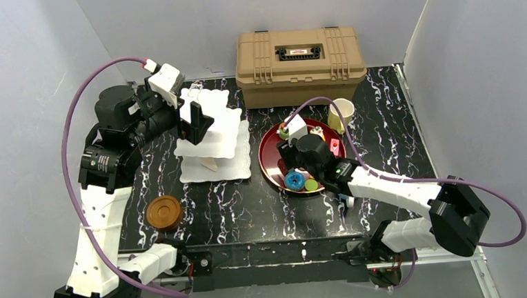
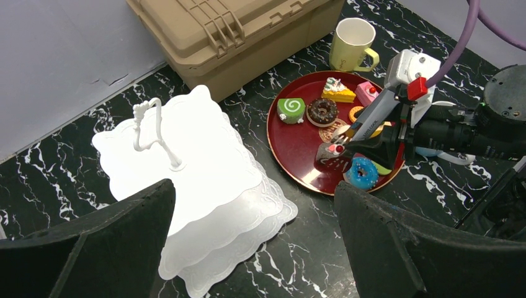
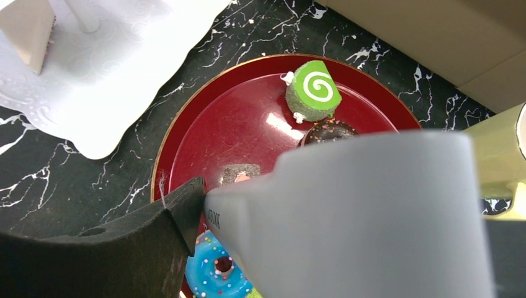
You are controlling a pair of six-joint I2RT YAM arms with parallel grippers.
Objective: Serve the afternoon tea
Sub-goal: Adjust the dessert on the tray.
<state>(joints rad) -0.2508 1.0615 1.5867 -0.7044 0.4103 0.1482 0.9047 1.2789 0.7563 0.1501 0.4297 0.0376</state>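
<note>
One white stand (image 2: 205, 149), one yellow mug (image 2: 350, 46), one red tray (image 2: 298, 149) carrying two donuts (blue donut (image 2: 361, 172), chocolate donut (image 2: 322, 112)) and one green roll (image 2: 291, 108). The left gripper (image 2: 254, 205) gapes wide; the right gripper (image 2: 344, 143) holds a grey-handled serving tool, its tip near a cherry-topped slice (image 3: 239, 174).

Plastic case (image 1: 301, 67) at back of table (image 1: 251, 212), centre. Three-tier stand (image 1: 211, 135) in front of its left end. Round tray (image 1: 269, 155) right of stand, in front of case. Mug (image 1: 340, 113) behind tray's right side, beside case. Toy pastries (image 2: 322, 112) on tray: swirl roll (image 2: 291, 108) far-left, sprinkled donut (image 2: 361, 172) at near edge. Coasters (image 1: 164, 212), probably stacked, front left, well apart.
</note>
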